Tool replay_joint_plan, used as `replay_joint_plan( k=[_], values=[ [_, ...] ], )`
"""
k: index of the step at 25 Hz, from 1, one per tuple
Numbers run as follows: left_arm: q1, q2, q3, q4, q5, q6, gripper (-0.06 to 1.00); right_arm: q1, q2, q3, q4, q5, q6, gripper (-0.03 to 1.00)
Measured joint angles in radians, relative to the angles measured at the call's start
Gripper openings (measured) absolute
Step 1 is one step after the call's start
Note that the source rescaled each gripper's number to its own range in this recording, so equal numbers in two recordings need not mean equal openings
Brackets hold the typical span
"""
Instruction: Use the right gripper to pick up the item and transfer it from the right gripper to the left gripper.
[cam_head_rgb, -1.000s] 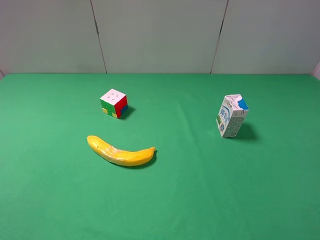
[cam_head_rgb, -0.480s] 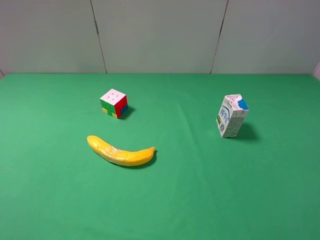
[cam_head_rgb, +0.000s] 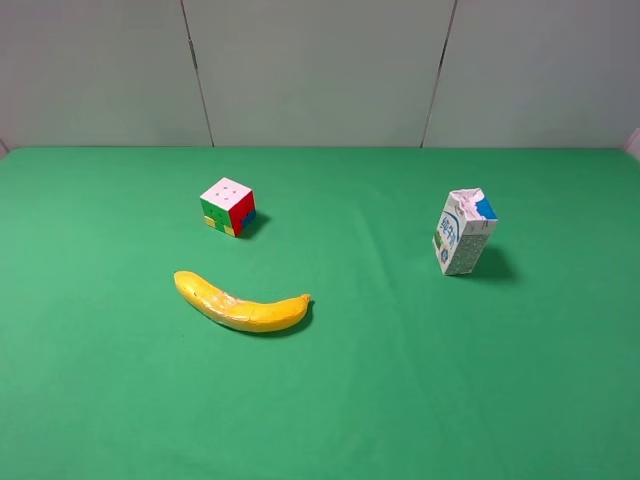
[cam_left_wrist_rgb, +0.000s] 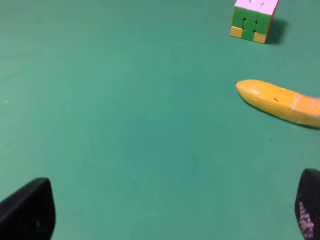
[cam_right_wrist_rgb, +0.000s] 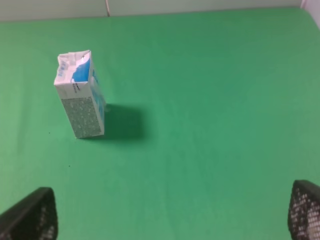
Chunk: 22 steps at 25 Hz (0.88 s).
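A small white and blue milk carton (cam_head_rgb: 463, 232) stands upright on the right of the green table; it also shows in the right wrist view (cam_right_wrist_rgb: 80, 93). A yellow banana (cam_head_rgb: 241, 303) lies left of centre, and a colourful puzzle cube (cam_head_rgb: 228, 206) sits behind it. Both show in the left wrist view, the banana (cam_left_wrist_rgb: 280, 102) and the cube (cam_left_wrist_rgb: 254, 19). Neither arm shows in the exterior high view. My right gripper (cam_right_wrist_rgb: 166, 215) is open and empty, well short of the carton. My left gripper (cam_left_wrist_rgb: 167, 212) is open and empty, away from the banana.
The green cloth table (cam_head_rgb: 400, 380) ends at a grey panelled wall (cam_head_rgb: 320, 70) at the back. Bare cloth lies between the banana and the carton and along the front.
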Motion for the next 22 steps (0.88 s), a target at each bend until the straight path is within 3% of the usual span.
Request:
replay_joint_plan(
  k=[22],
  values=[
    [0.000, 0.000, 0.000, 0.000, 0.000, 0.000, 0.91, 0.000, 0.023, -0.036, 0.000, 0.005, 0.001, 1.00]
  ],
)
